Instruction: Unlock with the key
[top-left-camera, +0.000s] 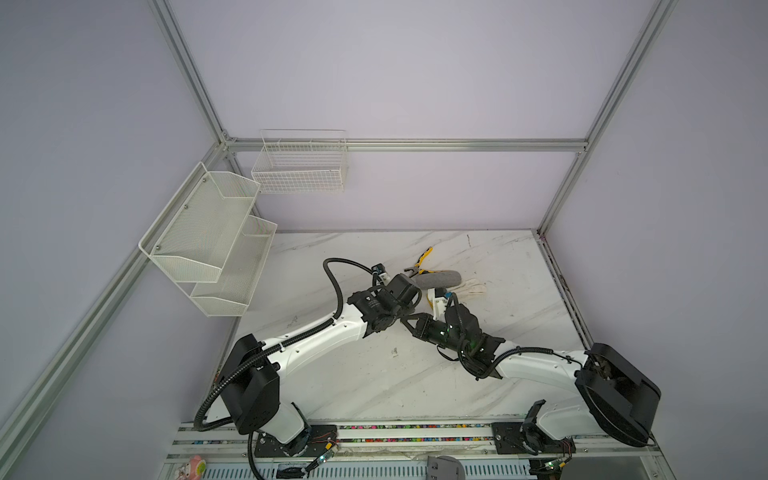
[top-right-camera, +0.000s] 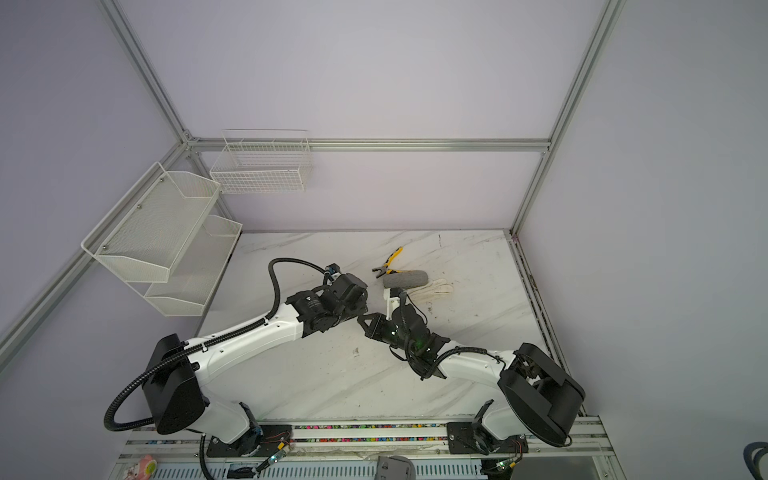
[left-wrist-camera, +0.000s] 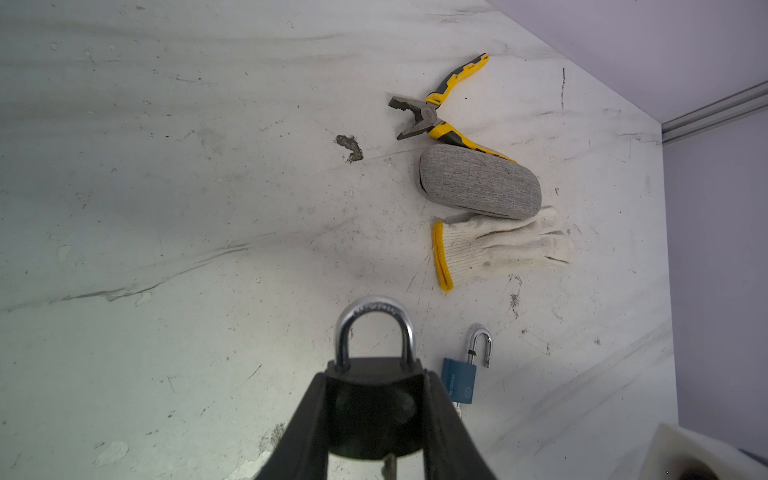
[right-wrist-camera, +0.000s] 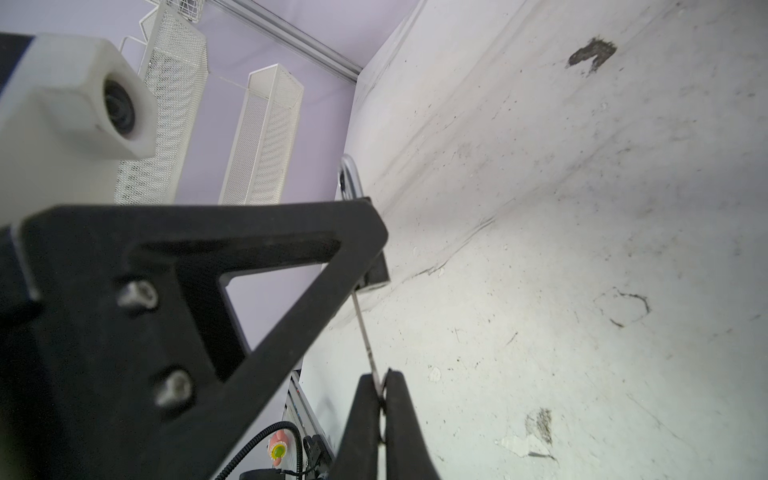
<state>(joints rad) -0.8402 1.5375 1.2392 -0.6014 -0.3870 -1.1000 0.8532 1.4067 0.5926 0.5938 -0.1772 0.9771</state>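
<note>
We see the left gripper (left-wrist-camera: 376, 376) clamped on the black padlock (left-wrist-camera: 370, 411), 1 finger on each side of its body, holding it off the table (left-wrist-camera: 166, 208) with the silver shackle pointing away from the wrist and seated in the body at both ends. The right gripper (right-wrist-camera: 381, 376) is pinched shut on the key (right-wrist-camera: 365, 332) – its 2 fingertips press together on the end nearest the wrist, and the thin blade runs from there up to the underside of the black padlock. We cannot tell how far the blade sits in the keyhole, because a finger of the left gripper covers that spot in the right wrist view. In both top views the 2 arms meet near the middle of the table, gripper to gripper. A blue padlock (left-wrist-camera: 457, 382) lies flat on the table near the held one, its shackle swung open with 1 end free. Farther back lie 3 more things in a row: yellow-handled pliers (left-wrist-camera: 440, 112) with the jaws spread, a gray glasses case (left-wrist-camera: 478, 183) touching 1 pliers handle, and a white glove (left-wrist-camera: 498, 245) with a yellow cuff – the case rests against the glove's edge.
</note>
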